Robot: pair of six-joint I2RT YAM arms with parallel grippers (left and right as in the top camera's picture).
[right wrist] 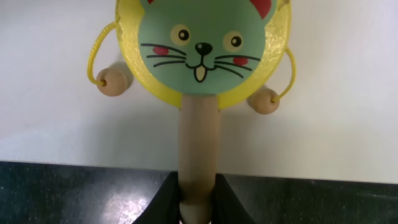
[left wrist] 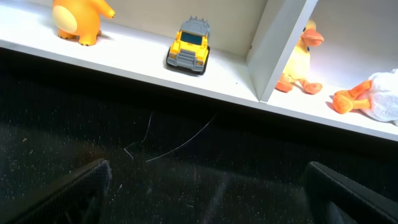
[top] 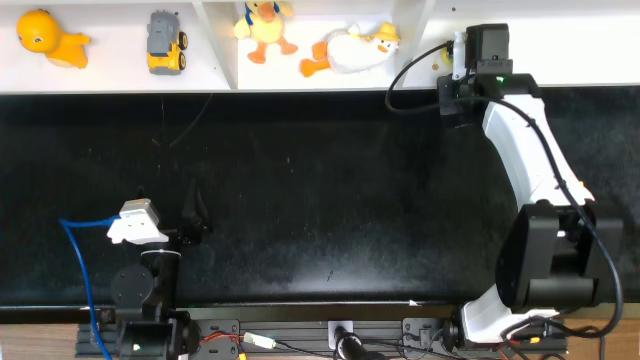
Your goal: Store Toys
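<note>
At the lower left of the top view, the left gripper (top: 192, 216) sits over the black table (top: 330, 200), its fingers spread wide with nothing between them. At the upper right, the right gripper (right wrist: 198, 198) is clamped on the wooden handle of the cat-face rattle (right wrist: 202, 43), whose head is over the white shelf (right wrist: 348, 93).

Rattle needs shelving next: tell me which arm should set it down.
Right. The right gripper is shut on the cat rattle by its handle, the head over the white shelf. The left gripper sits open and empty, back over the black table.
</note>
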